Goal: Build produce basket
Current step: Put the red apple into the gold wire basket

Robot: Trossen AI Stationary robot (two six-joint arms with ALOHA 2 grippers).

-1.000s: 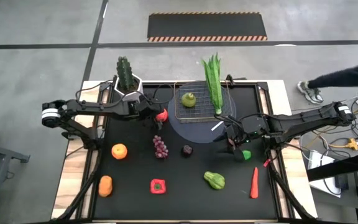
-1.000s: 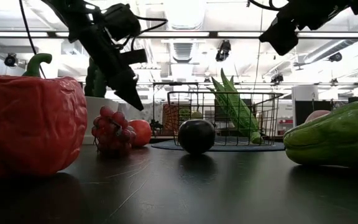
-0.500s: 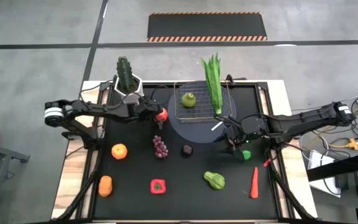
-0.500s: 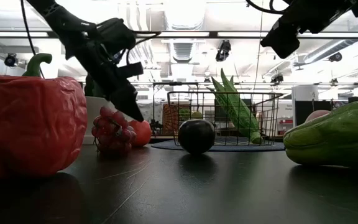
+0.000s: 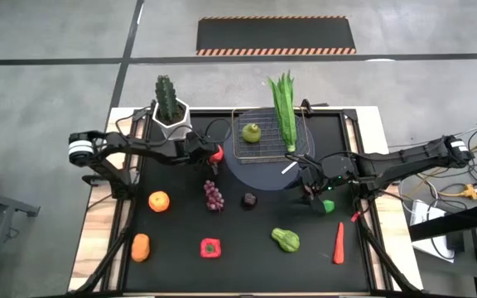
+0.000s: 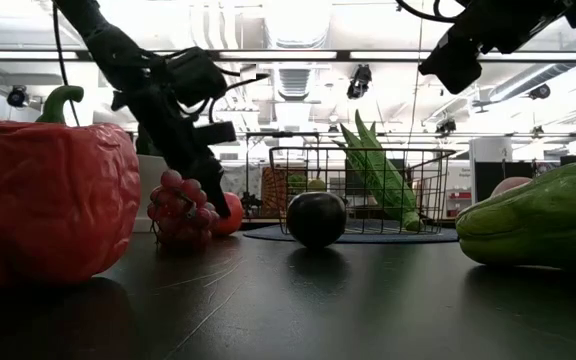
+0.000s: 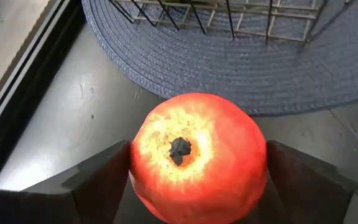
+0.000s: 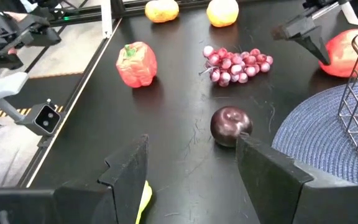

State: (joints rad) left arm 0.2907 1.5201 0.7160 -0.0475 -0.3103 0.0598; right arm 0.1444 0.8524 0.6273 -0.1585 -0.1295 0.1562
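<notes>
My left gripper (image 5: 209, 154) is open and low at the table, its fingers on either side of a red apple (image 7: 219, 174) that sits on the black table just off the round mat's edge. The low view shows that gripper (image 6: 214, 198) slanting down in front of the apple (image 6: 232, 214). The coppery wire basket (image 5: 303, 135) stands on the grey mat (image 5: 255, 172) and holds a green fruit (image 5: 251, 132) and the long leafy green (image 5: 286, 112). My right gripper (image 5: 314, 199) hovers open over a small green piece (image 5: 329, 205) near the table's right side. My left gripper has one finger (image 7: 101, 177) on each side of the apple's widest part (image 7: 138, 168), coming slanting down from the table's left. The apple rests on the table. Whether the fingers touch it I cannot tell.
Loose on the table: purple grapes (image 5: 213, 195), dark plum (image 5: 248, 199), orange (image 5: 158, 200), orange vegetable (image 5: 141, 247), red pepper (image 5: 210, 247), green squash (image 5: 286, 240), red carrot (image 5: 339, 242). A cactus in a white pot (image 5: 170, 106) stands at the far left corner.
My left gripper has moved right and down toward the apple, dropping from above the grapes' height to the table, so that its fingers now stand around the apple. The apple has stayed in place.
</notes>
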